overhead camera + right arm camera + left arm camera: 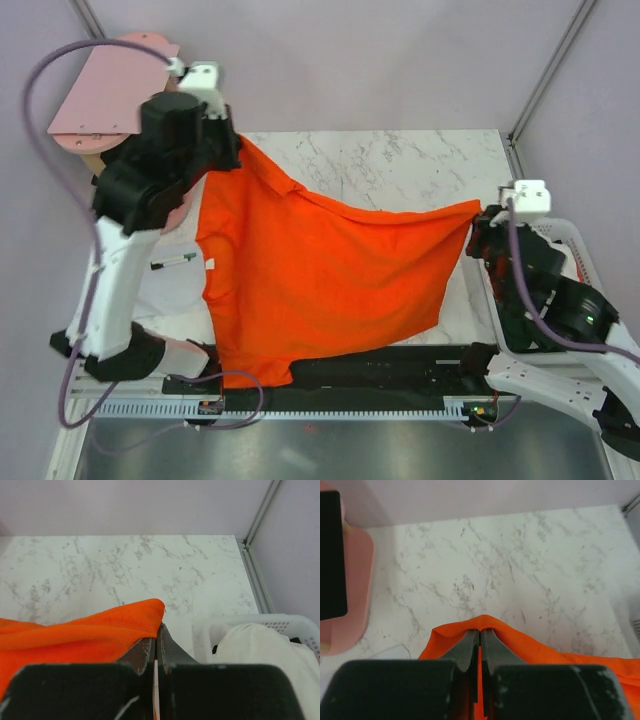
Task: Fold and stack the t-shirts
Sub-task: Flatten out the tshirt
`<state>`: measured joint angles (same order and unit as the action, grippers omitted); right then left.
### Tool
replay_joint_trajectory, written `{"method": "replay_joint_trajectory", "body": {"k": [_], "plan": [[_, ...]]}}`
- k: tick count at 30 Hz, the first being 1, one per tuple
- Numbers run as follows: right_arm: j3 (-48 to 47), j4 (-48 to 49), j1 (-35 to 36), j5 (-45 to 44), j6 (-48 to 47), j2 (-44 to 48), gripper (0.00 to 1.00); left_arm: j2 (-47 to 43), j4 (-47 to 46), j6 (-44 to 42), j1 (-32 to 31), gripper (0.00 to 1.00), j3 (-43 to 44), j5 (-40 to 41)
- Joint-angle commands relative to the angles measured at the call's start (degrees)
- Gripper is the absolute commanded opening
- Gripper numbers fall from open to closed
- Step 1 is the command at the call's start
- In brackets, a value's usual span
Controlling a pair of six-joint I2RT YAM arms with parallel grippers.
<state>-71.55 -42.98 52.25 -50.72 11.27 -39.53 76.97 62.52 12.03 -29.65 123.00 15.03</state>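
Two corners of the orange t-shirt [320, 280] are caught up above the marble table [400, 165]: the left gripper [480, 634] is clamped shut on a fold at the far left, the right gripper [156, 639] squeezed onto the corner at the right (the cloth sags between them). The shirt's lower part lies draped toward the near edge. Beside the right arm, a basket [295, 624] holds white fabric [260, 650].

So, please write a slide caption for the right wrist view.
Right end effector shut on orange t-shirt corner above marble table, white basket beside.
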Motion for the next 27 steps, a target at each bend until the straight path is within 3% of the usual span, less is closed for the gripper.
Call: {"method": "replay_joint_trajectory", "body": {"k": [1,4,6,8,12,20,27], "plan": [[7.2,11.8,-0.1,-6.0,-1.5,-7.7,0.00,7.1,-6.3,-1.8,2.0,0.02,-5.8,1.5],[11.1,19.8,-3.7,0.3,-2.4,-14.3,0.00,10.0,-11.2,-0.5,4.7,0.02,-12.1,-0.3],[12.3,24.9,-10.5,11.4,-1.9,-20.0,0.00,12.0,-13.9,0.2,6.6,0.02,-16.0,-1.1],[13.3,28.5,-15.3,16.1,-1.9,-25.9,0.00,13.8,-16.3,0.5,7.8,0.02,-19.3,-1.6],[10.5,36.5,-21.7,25.5,-3.4,-37.8,0.00,17.4,-23.0,1.6,11.4,0.02,-24.6,-4.2],[-1.8,41.7,-36.7,42.4,0.2,-60.5,0.00,31.0,-23.9,1.0,13.9,0.02,-15.5,-4.9],[-16.9,38.1,-43.9,45.6,0.7,-76.6,0.00,43.8,-21.3,0.6,15.8,0.02,-1.0,-6.3]]}}
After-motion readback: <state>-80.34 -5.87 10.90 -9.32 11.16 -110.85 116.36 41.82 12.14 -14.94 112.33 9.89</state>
